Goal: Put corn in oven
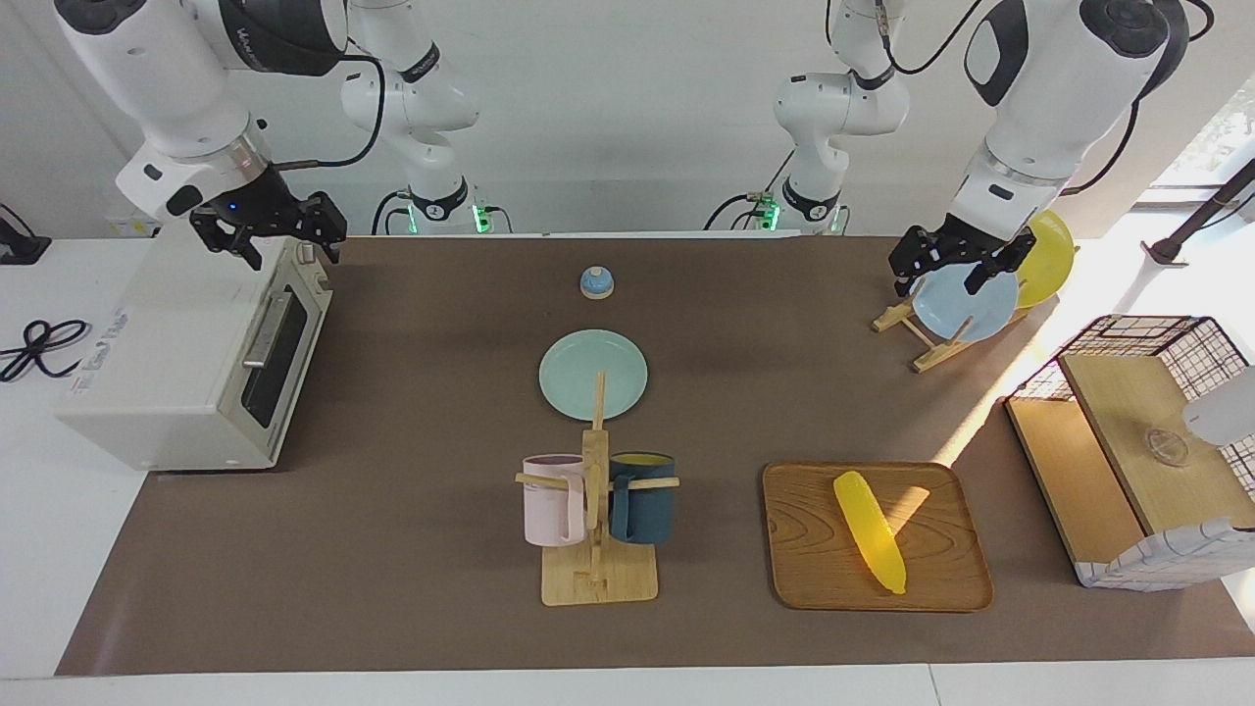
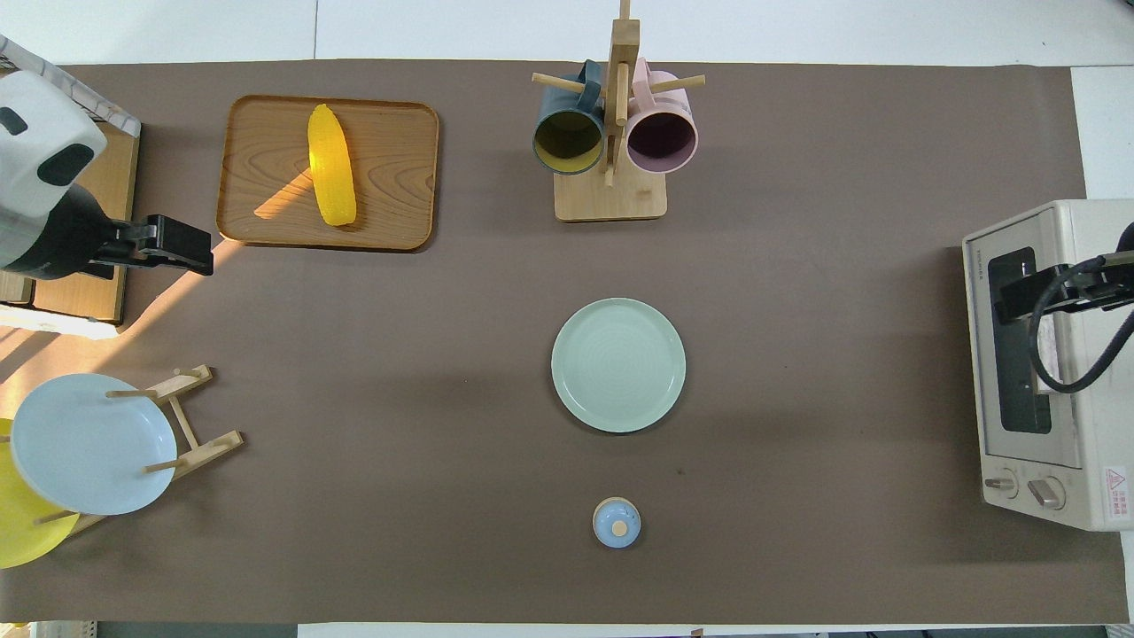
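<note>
The yellow corn (image 1: pixel 868 529) lies on a wooden tray (image 1: pixel 941 579) toward the left arm's end of the table; it also shows in the overhead view (image 2: pixel 330 164). The off-white oven (image 1: pixel 167 373) stands at the right arm's end with its dark glass door shut; it also shows in the overhead view (image 2: pixel 1063 496). My left gripper (image 1: pixel 938 281) is open and empty, up over its end of the table, apart from the corn. My right gripper (image 1: pixel 291 250) is open and empty, above the oven's top front edge.
A mug rack (image 1: pixel 598 579) holds a pink mug (image 1: pixel 552 502) and a dark blue mug (image 1: pixel 642 500). A pale green plate (image 1: pixel 593 373) and a small blue bell (image 1: pixel 596 282) sit mid-table. A plate rack (image 1: pixel 931 348) and a wire basket (image 1: pixel 1147 441) stand at the left arm's end.
</note>
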`<state>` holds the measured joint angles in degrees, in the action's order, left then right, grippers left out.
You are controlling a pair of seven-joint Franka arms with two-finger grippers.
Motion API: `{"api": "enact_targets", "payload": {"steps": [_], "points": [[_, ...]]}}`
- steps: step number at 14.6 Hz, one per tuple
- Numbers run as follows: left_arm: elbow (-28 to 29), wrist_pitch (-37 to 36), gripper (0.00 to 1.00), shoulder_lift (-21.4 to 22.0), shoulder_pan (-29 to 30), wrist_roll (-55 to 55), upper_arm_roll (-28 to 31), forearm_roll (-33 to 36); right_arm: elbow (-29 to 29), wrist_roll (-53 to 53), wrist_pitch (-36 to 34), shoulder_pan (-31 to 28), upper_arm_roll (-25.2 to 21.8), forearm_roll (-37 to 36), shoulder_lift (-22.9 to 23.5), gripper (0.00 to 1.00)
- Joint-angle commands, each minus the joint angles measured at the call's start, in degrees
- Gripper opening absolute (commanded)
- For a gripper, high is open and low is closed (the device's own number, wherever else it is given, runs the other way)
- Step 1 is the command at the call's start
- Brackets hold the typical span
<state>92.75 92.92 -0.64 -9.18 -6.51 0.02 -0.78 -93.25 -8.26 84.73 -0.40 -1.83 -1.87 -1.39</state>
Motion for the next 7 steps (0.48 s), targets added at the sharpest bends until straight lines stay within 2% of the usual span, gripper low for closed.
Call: {"api": "enact_targets", "payload": {"steps": [1, 7], "points": [[0.07, 0.68, 1.0, 0.2, 0.74, 0.62, -0.55, 0.69, 0.7, 1.06, -0.88, -0.31, 0.24, 1.52, 0.07, 1.0], [0.15, 2.61, 1.0, 0.11, 0.57, 0.1, -0.64, 0.69, 0.7, 0.97, -0.88, -0.31, 0.24, 1.52, 0.07, 1.0]]}}
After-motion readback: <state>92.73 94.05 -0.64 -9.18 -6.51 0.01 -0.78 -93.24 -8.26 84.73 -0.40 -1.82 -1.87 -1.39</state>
